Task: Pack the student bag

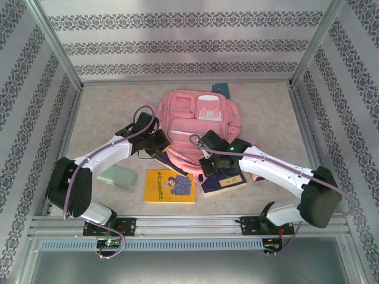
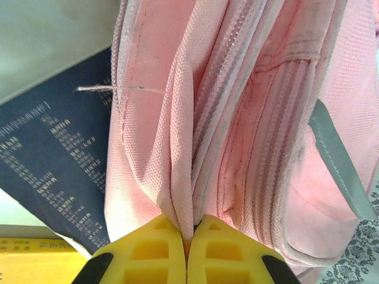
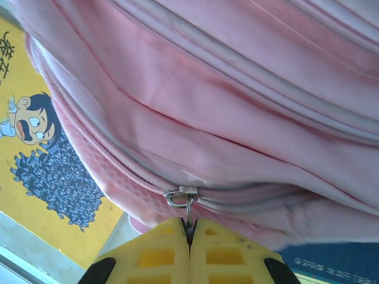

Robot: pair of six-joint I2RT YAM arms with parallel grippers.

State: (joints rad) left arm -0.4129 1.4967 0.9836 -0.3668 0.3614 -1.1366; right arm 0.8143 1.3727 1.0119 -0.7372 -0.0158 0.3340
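Gripping the student bag (image 1: 190,131): left jaws clamped on a fabric fold (image 2: 180,177), right jaws on the zip pull (image 3: 189,208).

Colours: student bag (image 1: 198,118) is showing pink with white trim stripes and one grey strip. Cartoon book (image 1: 170,186) is showing yellow with a dark blue patch. Second book (image 1: 217,184) is showing navy with pale print. Pouch (image 1: 117,176) is appearing pale green. Left claw (image 2: 186,239) and right claw (image 3: 189,236) are showing yellow. Table (image 1: 266,112) is showing mottled beige. Walls (image 1: 177,44) are showing grey floral bands on white.
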